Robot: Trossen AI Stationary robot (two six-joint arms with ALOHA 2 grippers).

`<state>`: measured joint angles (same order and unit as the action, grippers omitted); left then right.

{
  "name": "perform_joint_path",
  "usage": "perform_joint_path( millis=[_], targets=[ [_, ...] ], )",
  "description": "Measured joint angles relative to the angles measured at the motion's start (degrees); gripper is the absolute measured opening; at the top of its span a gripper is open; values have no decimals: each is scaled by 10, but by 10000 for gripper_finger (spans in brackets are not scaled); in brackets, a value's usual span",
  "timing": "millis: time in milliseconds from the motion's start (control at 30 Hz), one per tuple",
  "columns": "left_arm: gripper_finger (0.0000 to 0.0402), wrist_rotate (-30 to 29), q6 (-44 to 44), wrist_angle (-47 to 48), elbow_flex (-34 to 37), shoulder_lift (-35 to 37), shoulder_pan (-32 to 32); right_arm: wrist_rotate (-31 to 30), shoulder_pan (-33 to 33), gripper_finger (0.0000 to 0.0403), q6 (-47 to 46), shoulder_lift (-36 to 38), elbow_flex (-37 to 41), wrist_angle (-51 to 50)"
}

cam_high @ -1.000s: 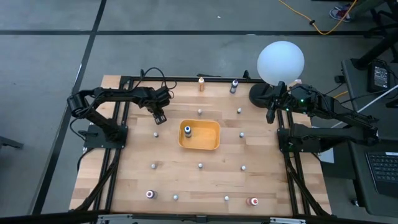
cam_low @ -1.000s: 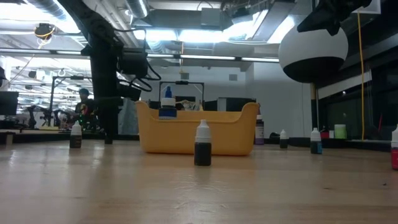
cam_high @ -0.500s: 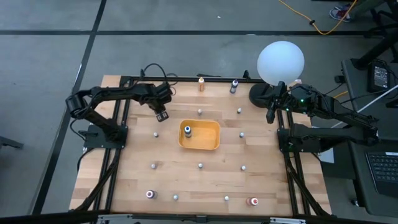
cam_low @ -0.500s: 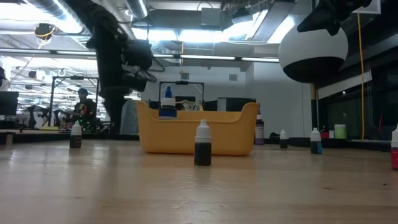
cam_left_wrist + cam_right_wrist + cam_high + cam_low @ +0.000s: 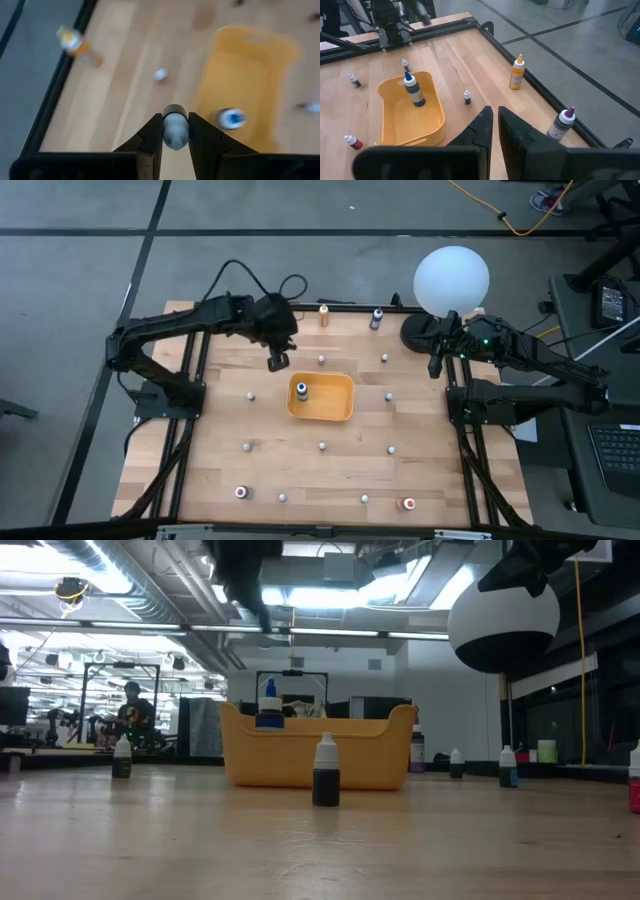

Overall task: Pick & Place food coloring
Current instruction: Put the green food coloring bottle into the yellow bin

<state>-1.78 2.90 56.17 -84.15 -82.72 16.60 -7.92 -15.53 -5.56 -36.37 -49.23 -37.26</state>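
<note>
Wooden table (image 5: 320, 470): left fingers (image 5: 150, 140) clamp a bottle (image 5: 175, 131) (label unreadable); right fingers (image 5: 480, 131) together.

Two dark jointed arms, looping black cables, perhaps matte black fingers (image 5: 150, 142).

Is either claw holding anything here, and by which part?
The left claw holds a small food coloring bottle by its sides, near the cap. The right claw holds nothing.

Left end effector (image 5: 175, 131) clamped, raised
</note>
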Motion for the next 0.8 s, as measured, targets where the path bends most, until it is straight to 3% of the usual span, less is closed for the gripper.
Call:
perform_joint_path(
  millis=[333,567,800],
  targets=[
    [68,3,34,72,-157,-119,-107,0,0,34,1,0,0,0],
    [68,45,73,75,-198,-214,-139,0,0,34,29,0,0,-5],
    [68,43,78,65,-232,-295,-137,0,0,34,29,0,0,-5]
  ],
)
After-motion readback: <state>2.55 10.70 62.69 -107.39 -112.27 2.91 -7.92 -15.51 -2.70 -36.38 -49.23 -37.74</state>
